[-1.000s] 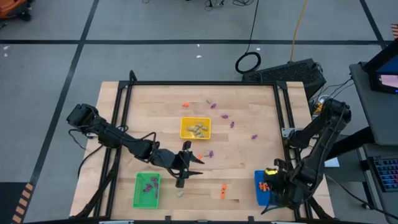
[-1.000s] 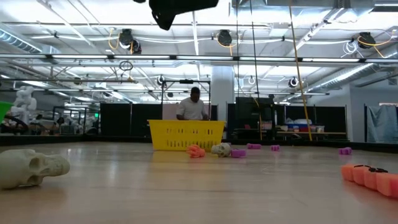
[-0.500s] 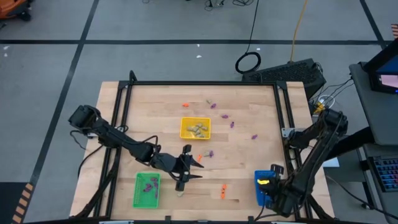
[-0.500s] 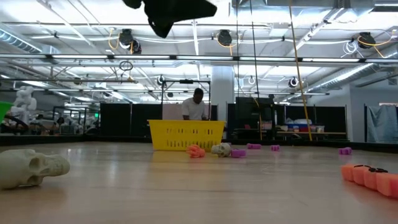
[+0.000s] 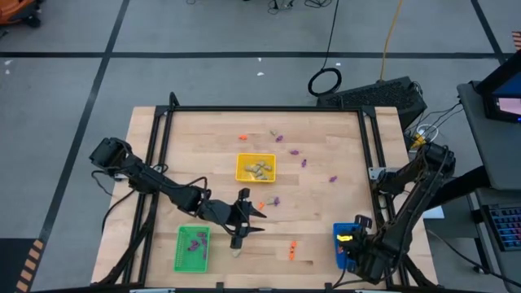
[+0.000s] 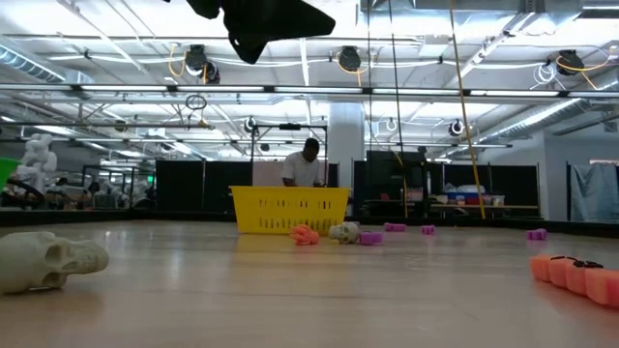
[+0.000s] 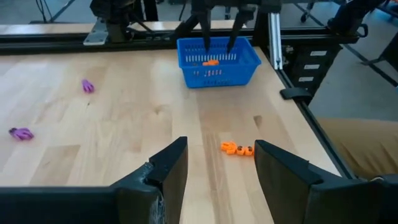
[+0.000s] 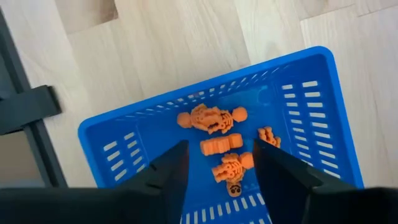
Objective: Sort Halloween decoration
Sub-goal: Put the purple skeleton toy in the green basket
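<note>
Orange trinkets (image 8: 214, 118) lie inside our blue tray (image 8: 311, 93), sorted by colour, with our right pincer (image 8: 217, 163) wide and empty above it.

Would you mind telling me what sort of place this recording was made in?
It looks like a large robotics lab or workshop hall: exposed ceiling trusses and hanging lights, a wooden table in a black frame on a grey floor, and black partitions behind a person.
</note>
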Robot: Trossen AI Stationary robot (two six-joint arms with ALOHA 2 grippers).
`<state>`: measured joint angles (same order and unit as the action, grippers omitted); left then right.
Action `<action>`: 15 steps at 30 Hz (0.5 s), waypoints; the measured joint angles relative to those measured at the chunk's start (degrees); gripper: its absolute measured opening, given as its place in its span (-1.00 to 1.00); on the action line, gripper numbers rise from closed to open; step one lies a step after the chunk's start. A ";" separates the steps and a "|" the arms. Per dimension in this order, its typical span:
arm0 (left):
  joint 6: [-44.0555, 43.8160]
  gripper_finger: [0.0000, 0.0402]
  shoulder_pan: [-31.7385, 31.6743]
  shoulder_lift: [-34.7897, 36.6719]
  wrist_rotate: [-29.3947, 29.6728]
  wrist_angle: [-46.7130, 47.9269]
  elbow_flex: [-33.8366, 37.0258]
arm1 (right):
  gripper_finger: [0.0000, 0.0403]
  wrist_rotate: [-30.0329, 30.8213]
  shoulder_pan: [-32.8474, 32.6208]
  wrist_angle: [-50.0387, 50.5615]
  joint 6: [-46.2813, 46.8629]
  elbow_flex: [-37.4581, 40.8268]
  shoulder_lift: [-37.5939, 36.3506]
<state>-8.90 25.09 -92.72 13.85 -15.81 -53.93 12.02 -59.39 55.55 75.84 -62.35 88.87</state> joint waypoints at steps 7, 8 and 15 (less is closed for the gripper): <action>-2.79 -0.09 1.14 0.01 2.53 3.22 0.00 | -0.18 1.16 -1.78 1.45 0.04 -2.68 -1.35; -3.55 -0.09 1.33 0.01 3.61 4.08 0.00 | -0.18 2.17 -2.19 2.17 0.04 -3.78 -1.35; -5.84 -0.09 2.05 0.01 8.92 5.89 0.00 | -0.18 18.74 -3.67 10.86 -0.73 -11.62 -1.39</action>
<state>-14.74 27.14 -92.70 22.77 -9.92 -53.93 30.76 -63.06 66.41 75.11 -73.97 87.48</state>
